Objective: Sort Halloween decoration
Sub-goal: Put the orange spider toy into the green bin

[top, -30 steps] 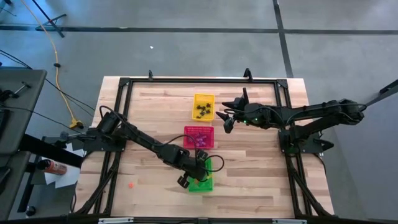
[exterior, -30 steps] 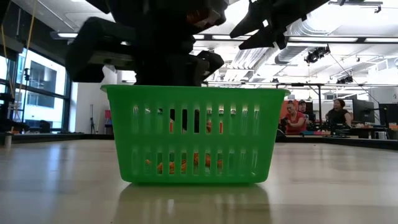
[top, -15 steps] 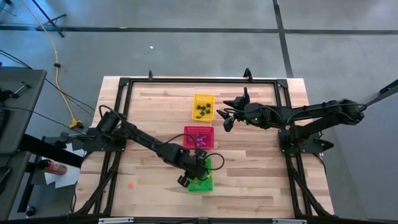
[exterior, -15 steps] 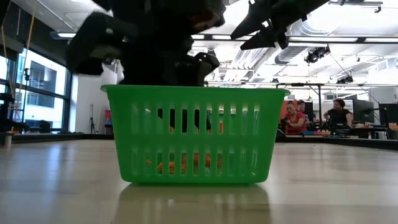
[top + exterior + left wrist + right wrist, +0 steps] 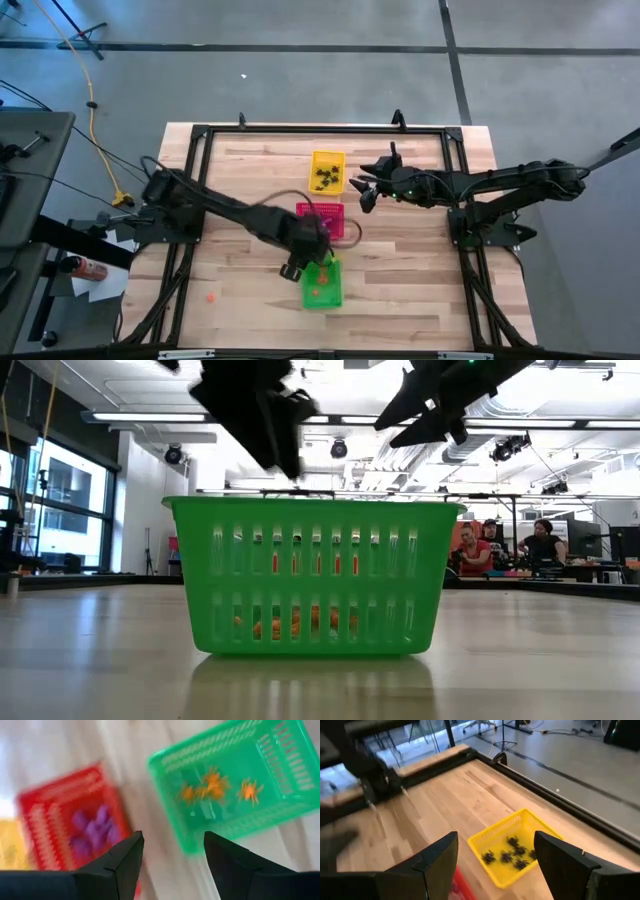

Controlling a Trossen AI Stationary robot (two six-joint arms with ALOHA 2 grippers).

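Note:
The Halloween decoration lies sorted in three mesh baskets. Orange trinkets (image 5: 215, 785) are in the green basket (image 5: 322, 284), purple ones (image 5: 95, 827) in the red basket (image 5: 320, 220), and black ones (image 5: 512, 852) in the yellow basket (image 5: 327, 171). One orange trinket (image 5: 211, 297) lies loose on the table at the near left. My left gripper (image 5: 173, 852) hangs open above the green basket's far left corner, holding nothing. My right gripper (image 5: 495, 862) stands open in the air to the right of the yellow basket, also holding nothing.
The three baskets stand in a line from the table's far part across its middle toward its near edge. A black frame (image 5: 200, 135) runs around the tabletop. Bare wood lies to the left and right of the baskets. People sit at desks (image 5: 500, 550) in the room beyond the table.
My left gripper has risen out of the green basket and gone a little toward the table's left and far side. Its fingers no longer show through the basket's slots.

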